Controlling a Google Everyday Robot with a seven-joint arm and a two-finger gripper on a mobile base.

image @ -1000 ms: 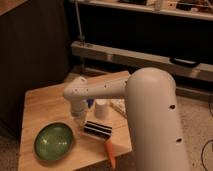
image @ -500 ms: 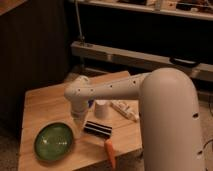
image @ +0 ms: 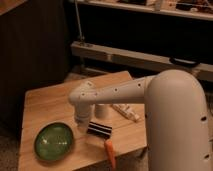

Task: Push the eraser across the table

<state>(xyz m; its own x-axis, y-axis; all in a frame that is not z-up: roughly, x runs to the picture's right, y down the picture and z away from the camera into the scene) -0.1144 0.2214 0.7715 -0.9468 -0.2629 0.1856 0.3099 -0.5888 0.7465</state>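
High view behind arm, facing down onto table [image: 45, 102], pincer [image: 82, 123] mid-frame

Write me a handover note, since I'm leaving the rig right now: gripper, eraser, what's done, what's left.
Gripper: raised above the table, just left of the eraser, between it and the green bowl.
Eraser: near the front edge, an orange carrot-shaped object just in front of it.
Done: gripper brought alongside the eraser.
Left: the push across the table; contact cannot be confirmed.
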